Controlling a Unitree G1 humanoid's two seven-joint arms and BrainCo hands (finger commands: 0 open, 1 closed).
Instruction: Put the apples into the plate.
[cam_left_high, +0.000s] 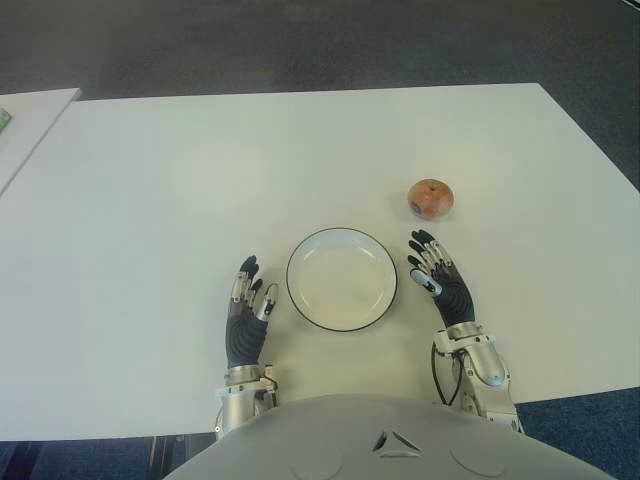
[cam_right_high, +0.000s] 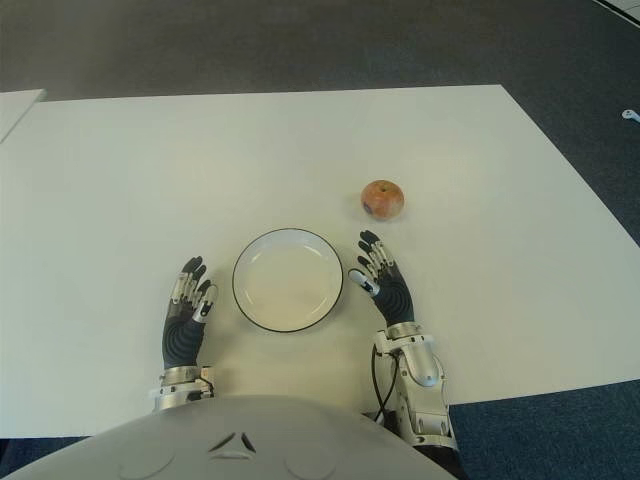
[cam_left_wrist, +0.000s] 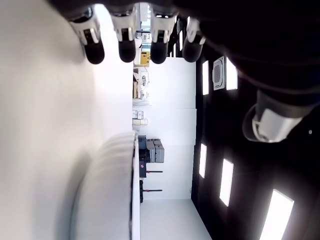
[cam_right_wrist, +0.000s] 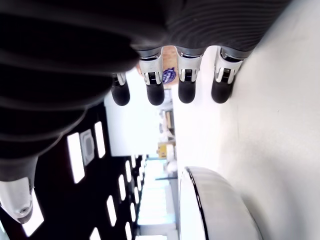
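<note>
One red-orange apple sits on the white table, beyond and to the right of the plate. The white plate with a dark rim lies empty near the table's front edge. My right hand shows just right of the plate, fingers stretched out flat and holding nothing, its fingertips a short way short of the apple. In the right wrist view a bit of the apple peeks between the fingers, and the plate's rim shows beside them. My left hand shows left of the plate, fingers extended and empty.
A second white table edge appears at the far left. Dark carpet floor lies beyond the table. The table's right edge runs diagonally past the apple.
</note>
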